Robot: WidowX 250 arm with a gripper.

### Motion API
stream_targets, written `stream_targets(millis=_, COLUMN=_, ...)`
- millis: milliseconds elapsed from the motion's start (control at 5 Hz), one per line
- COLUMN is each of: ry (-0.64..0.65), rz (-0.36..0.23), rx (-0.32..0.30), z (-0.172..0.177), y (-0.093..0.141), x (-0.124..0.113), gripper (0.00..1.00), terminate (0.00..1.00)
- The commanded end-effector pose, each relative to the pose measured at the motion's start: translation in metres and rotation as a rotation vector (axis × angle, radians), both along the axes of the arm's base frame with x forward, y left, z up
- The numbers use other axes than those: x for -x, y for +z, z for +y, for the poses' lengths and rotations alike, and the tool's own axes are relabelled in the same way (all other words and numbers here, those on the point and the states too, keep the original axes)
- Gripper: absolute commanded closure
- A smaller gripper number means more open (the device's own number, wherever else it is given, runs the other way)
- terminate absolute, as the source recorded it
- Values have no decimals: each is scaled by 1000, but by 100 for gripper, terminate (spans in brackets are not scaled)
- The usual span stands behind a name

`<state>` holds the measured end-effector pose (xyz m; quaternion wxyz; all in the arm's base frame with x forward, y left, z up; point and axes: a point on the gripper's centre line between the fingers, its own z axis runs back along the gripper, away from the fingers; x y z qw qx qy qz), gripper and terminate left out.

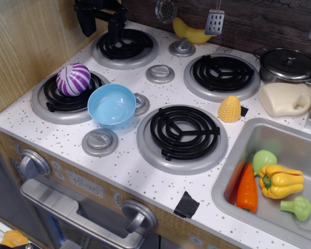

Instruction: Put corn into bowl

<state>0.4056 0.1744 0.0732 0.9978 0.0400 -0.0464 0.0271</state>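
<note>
The corn (229, 109) is a small yellow bumpy dome. It stands on the white stove top between the front right burner and the sink. The light blue bowl (112, 105) stands empty and upright between the two front burners, left of centre. My black gripper (99, 28) hangs over the back left burner (125, 47), far from both the corn and the bowl. Its two fingers stand apart with nothing between them.
A purple and white striped ball (73, 79) sits on the front left burner beside the bowl. A banana (189, 32) and a spatula (214, 22) are at the back. A grey lidded pot (287, 65) and a cream jug (285, 98) are right. The sink (295, 145) holds a carrot (246, 193), a yellow pepper (280, 181) and green vegetables.
</note>
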Motion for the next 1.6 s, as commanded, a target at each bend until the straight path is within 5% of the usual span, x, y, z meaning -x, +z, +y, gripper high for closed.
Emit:
stream_targets(millis=0, ry=0, rz=0, rx=0, z=0, y=0, x=0, gripper=0, terminate=0)
stream_targets(millis=200, ry=90, rz=0, rx=-43, z=-29, y=21, x=6, gripper=0, terminate=0)
stream_targets(millis=600, ry=201, rz=-33, rx=-29, z=-88, y=51, x=17, gripper=0, terminate=0)
stream_targets(millis=800, ry=223, rz=-78, rx=-3, z=-120, y=52, x=28, gripper=0, terminate=0)
stream_targets(millis=1200, ry=164, rz=-214, rx=-51, z=-188, y=37, x=27, gripper=0, terminate=0)
stream_targets(millis=1400, ry=121, rz=-183, rx=-5, z=-219, y=33, x=19, gripper=0, terminate=0)
